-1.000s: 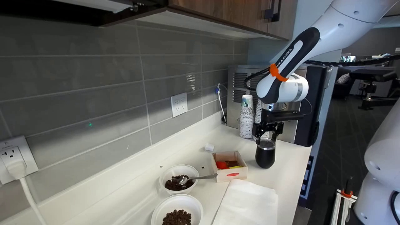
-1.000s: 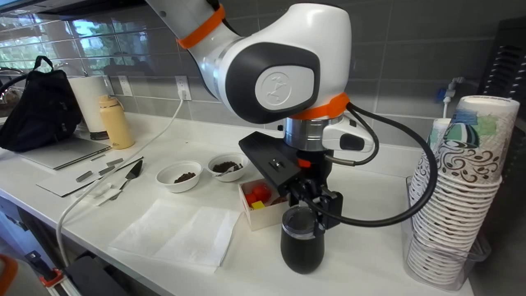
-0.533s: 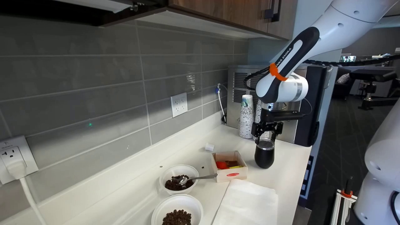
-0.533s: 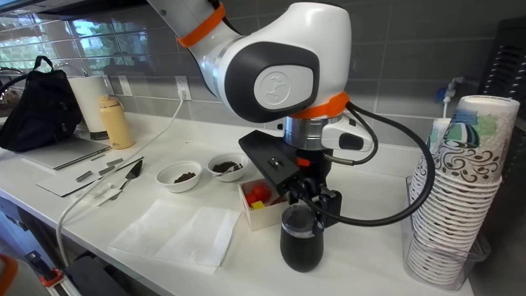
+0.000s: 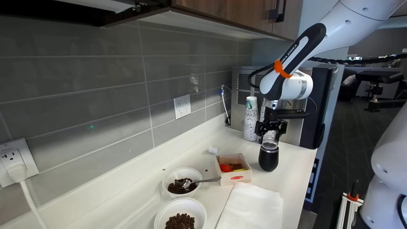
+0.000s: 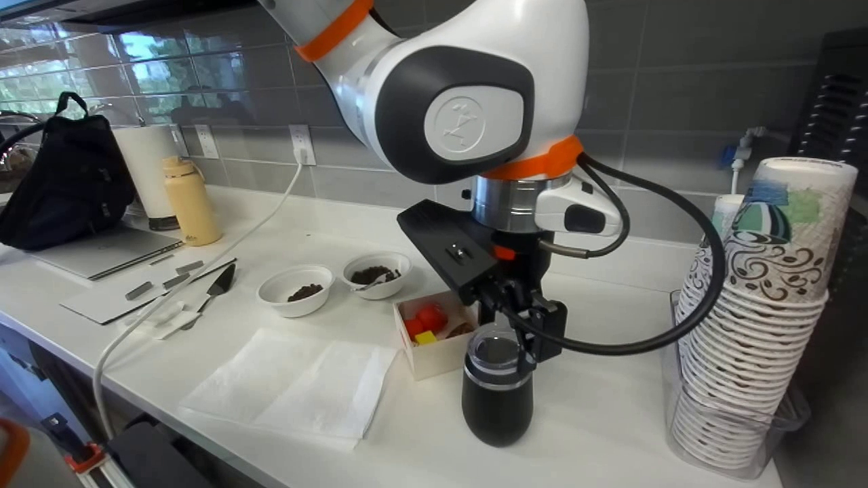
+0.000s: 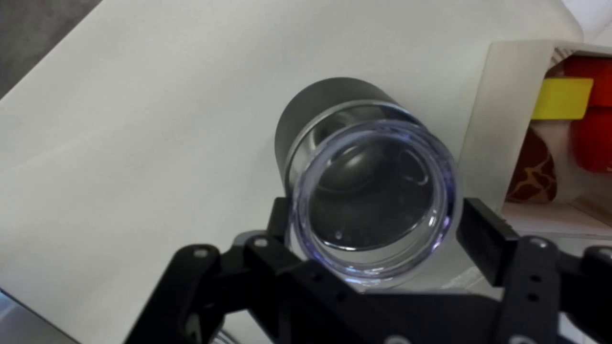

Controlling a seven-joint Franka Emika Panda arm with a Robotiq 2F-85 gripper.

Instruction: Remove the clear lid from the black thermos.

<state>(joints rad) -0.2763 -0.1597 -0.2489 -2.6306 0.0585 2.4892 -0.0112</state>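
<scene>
The black thermos [image 5: 268, 161] stands upright on the counter and shows in both exterior views [image 6: 497, 415]. In the wrist view the thermos [image 7: 306, 117] is partly hidden under the clear lid [image 7: 373, 205]. The clear lid shows in both exterior views [image 5: 270, 145] as a pale transparent ring [image 6: 496, 354], raised a little above the thermos's silver rim. My gripper [image 5: 269, 140] is above the thermos with its fingers on either side of the lid, and the lid rises with it. In the wrist view the gripper [image 7: 375, 215] frames the lid; the right finger's contact is unclear.
A small white box [image 6: 434, 359] with red and yellow things stands close beside the thermos. White paper [image 6: 298, 386] lies in front. Two white bowls [image 5: 182, 173] hold dark pieces. Stacked paper cups [image 6: 753, 339] and a big machine [image 5: 318, 105] stand nearby.
My gripper has risen slightly, and the clear lid has come up with it, opening a band above the thermos rim. The thermos stays on the counter, shifted very slightly.
</scene>
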